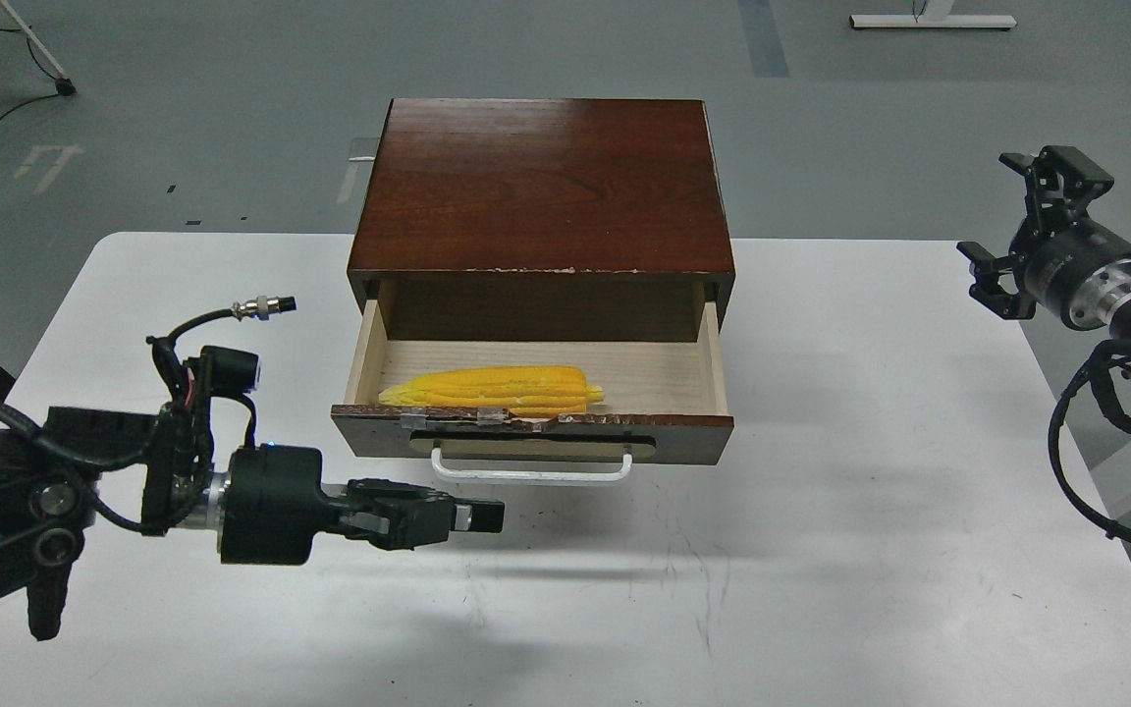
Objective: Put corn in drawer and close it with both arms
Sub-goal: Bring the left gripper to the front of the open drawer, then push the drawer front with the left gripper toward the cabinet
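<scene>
The yellow corn (497, 386) lies lengthwise in the open drawer (683, 440), close behind its dark front, pointed end to the left. The drawer's white handle (531, 473) faces me. My left gripper (489, 516) is well above the table, in front of the drawer and left of the handle. It points right, with fingers together and empty. My right gripper (1020, 226) hovers at the table's far right edge, away from the drawer, with its claws spread and empty.
The dark wood cabinet (541, 187) holding the drawer stands at the back middle of the white table (821, 550). Grey floor lies beyond the table, with a white stand base (929, 18) far back.
</scene>
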